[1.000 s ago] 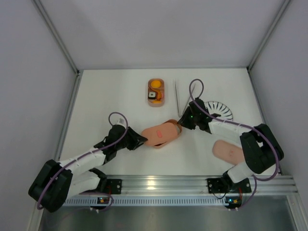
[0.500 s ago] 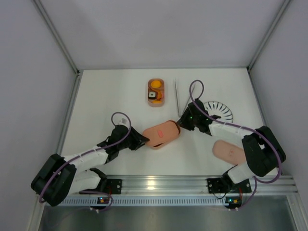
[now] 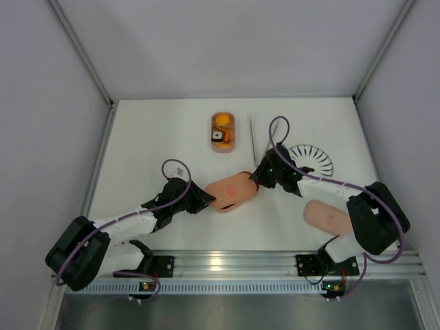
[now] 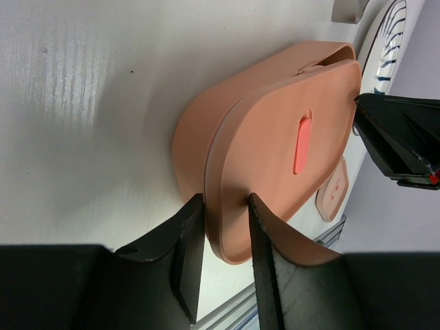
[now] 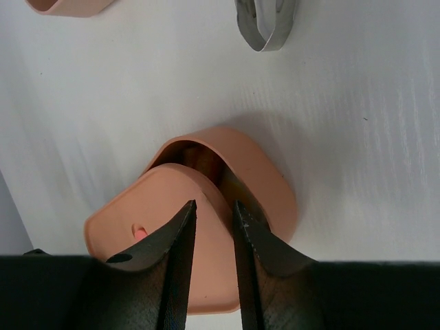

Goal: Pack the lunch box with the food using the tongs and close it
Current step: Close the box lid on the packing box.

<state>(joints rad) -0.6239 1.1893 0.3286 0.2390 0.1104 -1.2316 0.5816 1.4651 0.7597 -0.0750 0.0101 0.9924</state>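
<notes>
In the middle of the table a salmon-pink lunch box tray [image 3: 240,180] has its flat lid [image 3: 228,193] lying askew over it. The tray's far end [image 5: 240,155] is uncovered and its shadowed inside shows. My left gripper [image 4: 225,206] is opening at the lid's near end [image 4: 275,144]. My right gripper [image 5: 213,207] is part open at the lid's other end [image 5: 165,199], one finger over it and one at its rim. A second tray [image 3: 223,130] at the back holds an orange piece and a sushi roll. The silvery tongs [image 3: 253,137] lie beside it.
A white plate with black stripes [image 3: 311,159] sits under the right arm's cable. A spare pink lid [image 3: 328,216] lies at the front right. Grey walls enclose the table on three sides, and a metal rail [image 3: 227,261] runs along the near edge.
The left gripper has crept right and the right gripper slightly left and nearer. The lid between them has shifted a little and covers more of the tray.
</notes>
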